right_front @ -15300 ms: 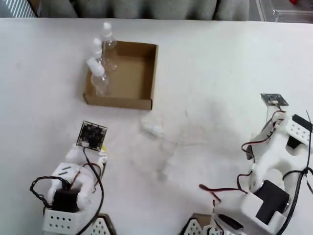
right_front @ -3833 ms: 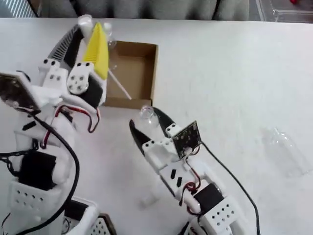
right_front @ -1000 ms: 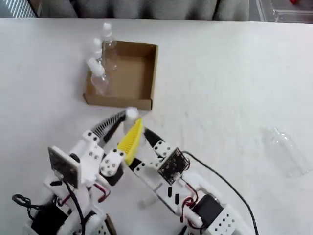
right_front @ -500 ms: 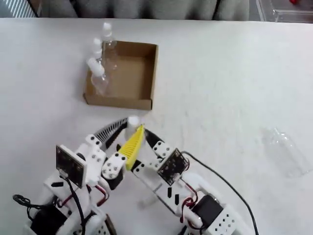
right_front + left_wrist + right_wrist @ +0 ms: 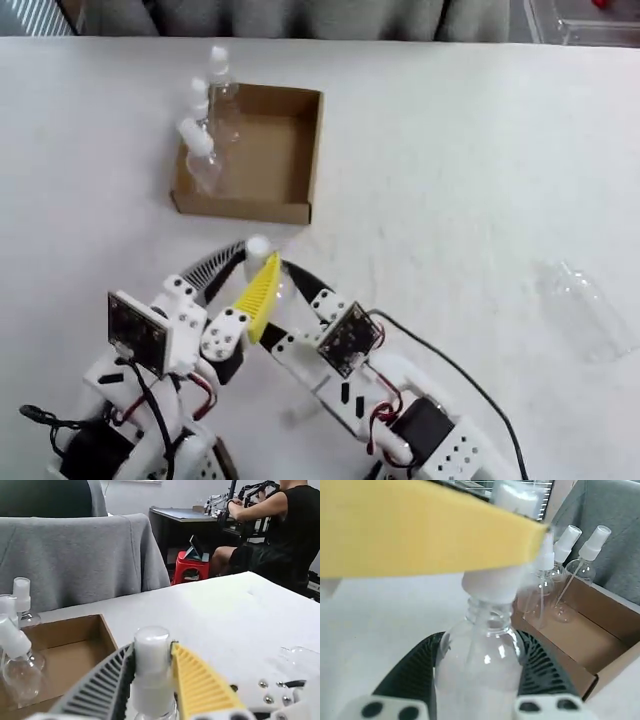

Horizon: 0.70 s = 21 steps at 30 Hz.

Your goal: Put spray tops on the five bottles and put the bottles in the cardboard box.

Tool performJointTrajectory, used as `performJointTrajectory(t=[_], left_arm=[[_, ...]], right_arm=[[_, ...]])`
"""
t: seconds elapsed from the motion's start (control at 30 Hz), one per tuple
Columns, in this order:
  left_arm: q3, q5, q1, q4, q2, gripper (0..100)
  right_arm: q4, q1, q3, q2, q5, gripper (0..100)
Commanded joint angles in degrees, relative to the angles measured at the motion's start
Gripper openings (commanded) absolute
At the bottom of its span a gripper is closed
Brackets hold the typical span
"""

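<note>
Two hands meet just below the open brown cardboard box (image 5: 315, 150), which stands at the upper left of the high view. The left hand (image 5: 152, 665) is clenched on the white spray top (image 5: 151, 652). The right hand (image 5: 477, 650) grasps the clear plastic bottle (image 5: 477, 680) beneath it. The neck threads are uncovered, so a tilted top may jam, or twisting may spin the bottle loose.

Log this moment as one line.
left tool: shut on spray top | right tool: shut on bottle | top at bottle neck | cardboard box: three capped bottles | table: one bare bottle lying
</note>
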<state>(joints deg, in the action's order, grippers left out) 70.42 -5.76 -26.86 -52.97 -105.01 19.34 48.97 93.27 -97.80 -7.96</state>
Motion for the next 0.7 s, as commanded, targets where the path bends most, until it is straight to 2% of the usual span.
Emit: performJointTrajectory(t=[0.0,0.2,0.4,0.47,0.67], left_arm=[[-0.5,-0.4,1.2,-1.8,0.0,3],[-0.5,-0.4,1.2,-1.8,0.0,5],[-0.5,-0.4,1.7,-4.0,0.0,29],[-0.5,-0.9,1.7,-4.7,0.0,35],[-4.3,-5.5,1.8,-7.6,0.0,37]], right_arm=[[0.0,-0.6,-1.1,-0.3,-0.5,1.6],[0.0,-0.6,-1.1,-0.3,-0.5,1.6],[0.0,-0.7,-1.1,-0.3,-0.5,1.6],[0.0,-0.7,-1.1,-0.3,-0.5,1.6],[-0.3,-2.7,-1.1,-0.3,-0.5,1.6]])
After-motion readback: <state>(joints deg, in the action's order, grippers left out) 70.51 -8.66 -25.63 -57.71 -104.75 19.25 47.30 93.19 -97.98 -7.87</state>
